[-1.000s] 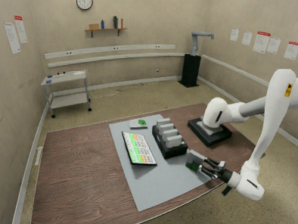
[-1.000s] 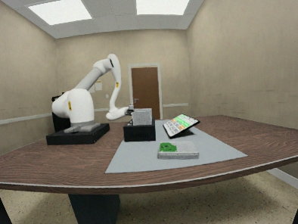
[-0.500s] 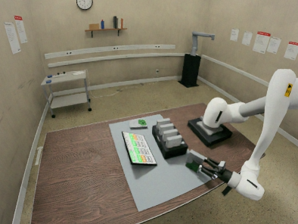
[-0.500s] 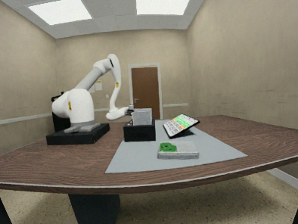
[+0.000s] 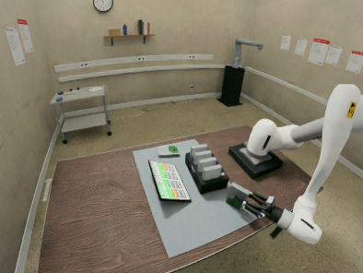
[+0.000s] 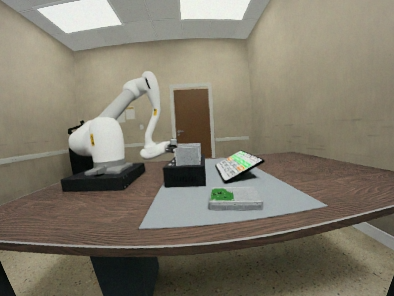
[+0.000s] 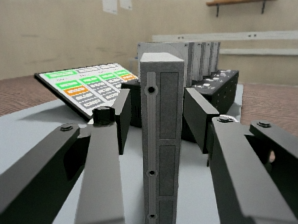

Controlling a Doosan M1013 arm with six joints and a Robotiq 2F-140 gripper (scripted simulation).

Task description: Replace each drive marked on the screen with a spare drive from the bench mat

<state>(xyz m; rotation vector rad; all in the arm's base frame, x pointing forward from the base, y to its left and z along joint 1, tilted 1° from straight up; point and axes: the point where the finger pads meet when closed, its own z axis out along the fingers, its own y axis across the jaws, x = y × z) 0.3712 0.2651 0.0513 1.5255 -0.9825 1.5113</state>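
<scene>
Grpr (image 5: 247, 200) (image 6: 173, 145) (image 7: 158, 120) is partly open around upright grey drive (image 5: 239, 191) (image 7: 162, 125), just beside the dock (image 5: 214, 185) (image 6: 185, 176) (image 7: 227, 85).
In wrist view, a gap shows btw. drive and one finger, so no grip; whether it touches the other finger, I can't tell. Four drives (image 5: 212, 172) (image 6: 188, 154) (image 7: 192, 55) stand in dock; another drive (image 5: 169, 150) (image 6: 242, 198) lies flat on mat (image 5: 184, 237) (image 6: 175, 212) (image 7: 25, 140), w/ green board up. Tilted screen (image 5: 169, 181) (image 6: 239, 166) (image 7: 90, 85) has green + orange marks.

Spare drive (image 5: 168, 151) (image 6: 235, 198) flat on mat; another (image 5: 238, 195) (image 7: 162, 125) upright btwn fingers.
</scene>
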